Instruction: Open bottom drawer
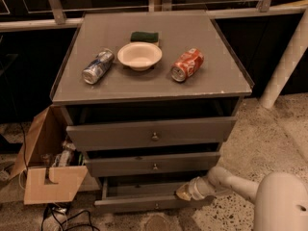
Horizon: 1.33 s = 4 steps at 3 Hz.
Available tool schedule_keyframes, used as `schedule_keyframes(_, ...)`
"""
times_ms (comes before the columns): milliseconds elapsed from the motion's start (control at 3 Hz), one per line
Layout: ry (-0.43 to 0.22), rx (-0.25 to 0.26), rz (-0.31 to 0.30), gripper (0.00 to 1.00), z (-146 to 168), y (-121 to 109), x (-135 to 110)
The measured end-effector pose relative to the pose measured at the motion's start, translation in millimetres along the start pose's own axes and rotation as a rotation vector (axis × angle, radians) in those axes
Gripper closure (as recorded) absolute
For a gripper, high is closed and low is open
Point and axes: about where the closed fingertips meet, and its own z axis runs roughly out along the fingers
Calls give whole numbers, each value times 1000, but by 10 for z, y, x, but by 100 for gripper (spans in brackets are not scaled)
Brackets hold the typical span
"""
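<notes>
Grey bottom drawer partly out; knob just left of gripper, slightly lower; grip state cannot tell.

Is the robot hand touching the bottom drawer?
Yes. In the camera view the gripper overlaps the bottom drawer at its front edge.
</notes>
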Motion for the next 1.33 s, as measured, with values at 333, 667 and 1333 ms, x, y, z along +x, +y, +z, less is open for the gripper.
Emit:
schedule_keyframes(333,23,-12,46,100,-115,276,324)
schedule_keyframes(667,33,-46,58,81,-107,508,419)
schedule_keyframes(1333,33,-46,57,35,-109,509,417)
